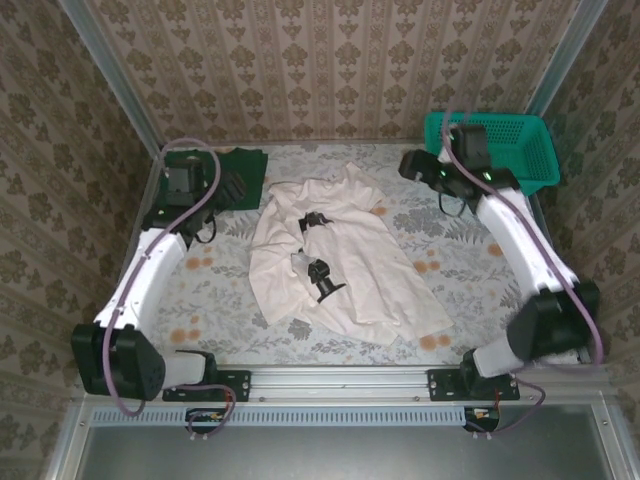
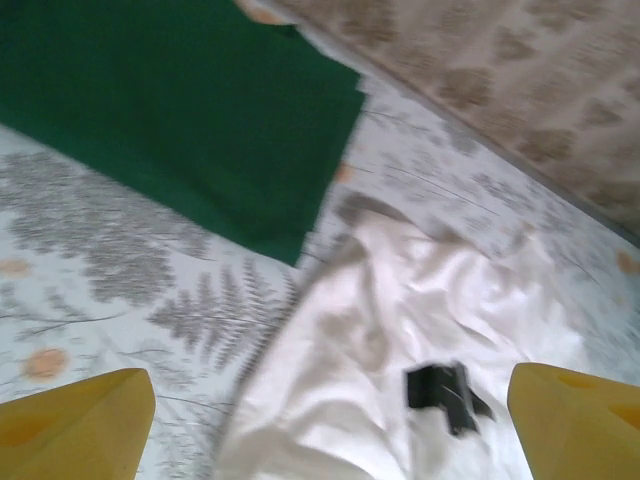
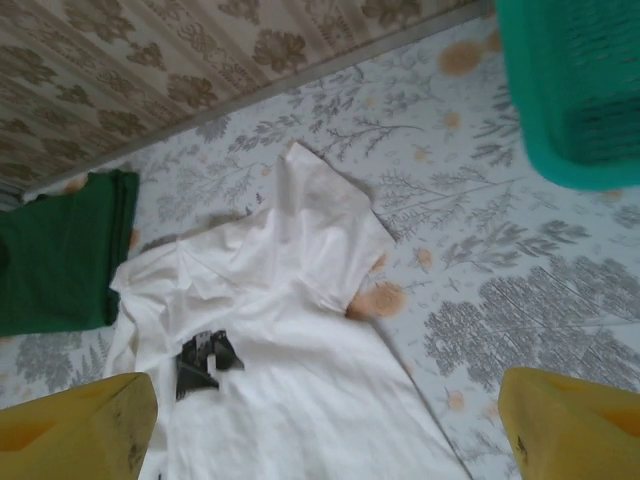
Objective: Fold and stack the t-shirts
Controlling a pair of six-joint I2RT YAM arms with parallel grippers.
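Note:
The off-white t-shirt (image 1: pixel 335 255) lies spread and rumpled in the middle of the table, its dark print marks (image 1: pixel 318 270) facing up. The dark green t-shirt (image 1: pixel 243 172) lies folded flat at the back left. My left gripper (image 1: pixel 232 188) hovers over the green shirt's near edge, beside the white shirt's left shoulder. Its yellow fingers (image 2: pixel 75 425) stand wide apart with nothing between them, above the white shirt (image 2: pixel 400 340) and the green one (image 2: pixel 180 110). My right gripper (image 1: pixel 410 165) hangs open at the back right, its fingers (image 3: pixel 570 425) apart beside the white shirt (image 3: pixel 290 340).
A teal mesh basket (image 1: pixel 505 140) stands at the back right corner, close behind the right wrist, and its corner (image 3: pixel 570 90) appears in the right wrist view. Patterned walls (image 1: pixel 330 70) close the table at the back and sides. The floral tablecloth (image 1: pixel 200 290) lies bare at the front left.

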